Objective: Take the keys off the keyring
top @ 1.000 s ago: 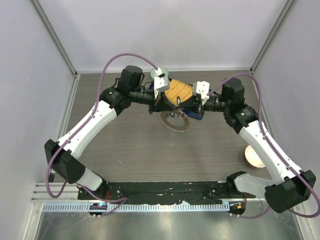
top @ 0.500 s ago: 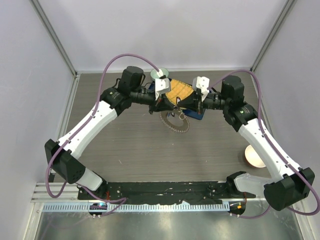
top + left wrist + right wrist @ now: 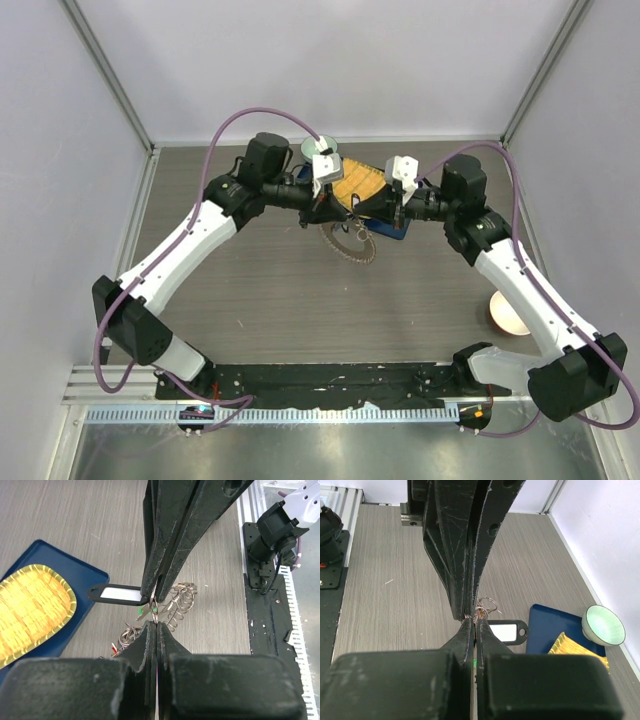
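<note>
Blue tray (image 3: pixel 75 575), woven mat (image 3: pixel 30 610), cream bowl (image 3: pixel 508 313)

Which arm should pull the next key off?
Left, probably: both tools are shut, tip to tip. The right tool pinches the keyring by the black tag, anchoring it; the left tool meets the green-headed keys.

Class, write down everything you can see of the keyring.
The keyring is a large loop of thin, coiled metal wire with a few green-headed keys, and a black white-labelled tag at its top. It is over the table beside a blue tray. The shut left gripper and right gripper pinch its wire tip to tip; whether it touches the table is unclear.
</note>
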`<state>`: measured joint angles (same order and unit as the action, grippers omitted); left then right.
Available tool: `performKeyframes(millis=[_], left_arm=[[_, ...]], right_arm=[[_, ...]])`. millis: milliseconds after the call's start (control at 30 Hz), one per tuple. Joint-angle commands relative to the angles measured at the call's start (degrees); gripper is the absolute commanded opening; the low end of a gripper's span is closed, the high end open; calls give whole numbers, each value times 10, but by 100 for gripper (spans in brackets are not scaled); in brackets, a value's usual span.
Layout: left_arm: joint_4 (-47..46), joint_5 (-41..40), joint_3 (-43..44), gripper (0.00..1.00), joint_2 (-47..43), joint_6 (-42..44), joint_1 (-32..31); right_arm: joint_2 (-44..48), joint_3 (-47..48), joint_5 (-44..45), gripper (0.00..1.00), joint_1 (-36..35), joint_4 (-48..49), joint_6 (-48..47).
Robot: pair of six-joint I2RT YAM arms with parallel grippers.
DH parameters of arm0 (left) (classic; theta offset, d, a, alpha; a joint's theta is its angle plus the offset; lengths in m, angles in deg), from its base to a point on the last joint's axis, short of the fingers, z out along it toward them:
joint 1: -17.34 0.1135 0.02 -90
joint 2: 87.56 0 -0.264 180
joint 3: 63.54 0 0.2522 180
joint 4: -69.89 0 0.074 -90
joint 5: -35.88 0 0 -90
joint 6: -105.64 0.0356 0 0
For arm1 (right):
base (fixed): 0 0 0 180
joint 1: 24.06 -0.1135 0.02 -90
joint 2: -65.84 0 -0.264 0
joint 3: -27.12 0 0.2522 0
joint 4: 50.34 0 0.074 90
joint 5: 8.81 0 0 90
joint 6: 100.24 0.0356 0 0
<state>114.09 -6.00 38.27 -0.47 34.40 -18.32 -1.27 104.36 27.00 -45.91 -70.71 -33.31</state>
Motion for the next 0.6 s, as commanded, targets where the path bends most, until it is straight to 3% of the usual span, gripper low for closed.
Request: performKeyframes(millis=[0,200,367,567], left_arm=[[-33,43,15,0,10,-50,-18],[-70,69,14,0,12,-110,-17],[-111,65,-7,0,5,-158,-18],[-183,46,-50,0,-17,-225,-20]], right_arm=[[25,8,-24,1,-17,46,-54],[34,15,22,1,-50,-10,-120],[37,23,156,1,-119,-64,-192],[52,3,239,1,-161,-45,-203]])
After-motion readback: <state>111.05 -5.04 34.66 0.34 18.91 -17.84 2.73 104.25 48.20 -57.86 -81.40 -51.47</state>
